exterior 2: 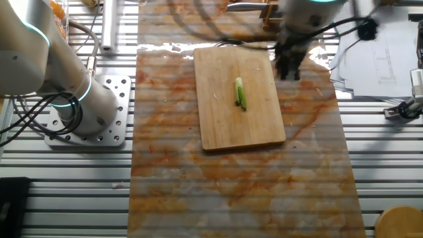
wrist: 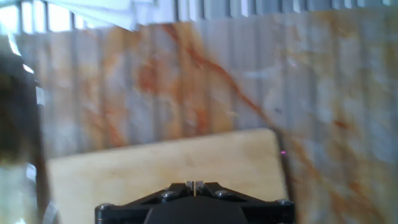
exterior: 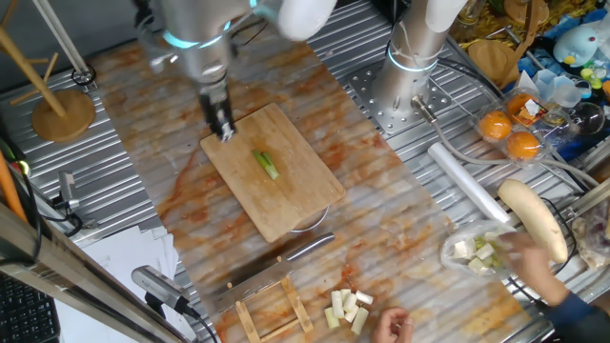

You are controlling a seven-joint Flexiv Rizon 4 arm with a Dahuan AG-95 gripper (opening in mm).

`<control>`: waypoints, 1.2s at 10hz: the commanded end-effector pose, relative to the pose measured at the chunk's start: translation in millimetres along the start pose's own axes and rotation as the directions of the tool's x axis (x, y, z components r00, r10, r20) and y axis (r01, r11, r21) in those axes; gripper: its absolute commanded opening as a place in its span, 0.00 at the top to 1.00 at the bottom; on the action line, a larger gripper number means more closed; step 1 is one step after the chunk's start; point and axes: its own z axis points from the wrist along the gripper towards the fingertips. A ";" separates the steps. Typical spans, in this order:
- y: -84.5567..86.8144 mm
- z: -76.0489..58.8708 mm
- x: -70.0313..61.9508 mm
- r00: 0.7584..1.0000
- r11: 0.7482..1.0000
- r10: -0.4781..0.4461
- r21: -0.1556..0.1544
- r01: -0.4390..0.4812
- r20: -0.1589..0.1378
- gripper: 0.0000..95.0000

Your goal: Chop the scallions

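Standing at the far left of one fixed view, a wooden stand [exterior: 59, 107] on a round base rests on the ribbed metal table [exterior: 105, 205] near its left edge. A marbled orange-and-grey mat [exterior: 381, 233] covers the middle of the table. Above the mat's upper left part, the robot arm hangs over a corner of the wooden cutting board [exterior: 286, 195], with the gripper [exterior: 223, 129] pointing down at that corner; the picture is blurred there, and whether the fingers are apart or together cannot be told from it. The hand view shows the dark gripper base, the fingertips together, the board's edge, and the mat and metal table beyond it.

Lying alone in the middle of the board is the scallion piece [exterior: 267, 164], a short stalk running from bright green to pale whitish green, well apart from the gripper. The other fixed view shows the same stalk [exterior 2: 240, 93] lengthwise on the board [exterior 2: 218, 112], with the gripper [exterior 2: 288, 66] beside the board's corner.

Near the table's front edge, a knife [exterior: 286, 259] lies on the mat just below the board, next to a small wooden rack [exterior: 274, 312] and a cluster of pale cream chunks [exterior: 347, 309]. A person's hand [exterior: 393, 327] shows at the bottom edge. Toward the right edge, a plastic bag of pale bits [exterior: 479, 252], a white radish [exterior: 534, 221] and two oranges [exterior: 510, 134] sit on the bare metal.
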 end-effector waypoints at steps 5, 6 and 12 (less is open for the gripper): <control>92.6 16.4 -36.6 0.999 0.999 0.038 -0.018 -0.038 0.015 1.00; 95.2 15.4 -36.9 0.999 0.999 0.039 -0.018 -0.039 0.011 1.00; 93.3 17.3 -38.9 1.000 0.999 -0.018 -0.029 0.017 -0.008 1.00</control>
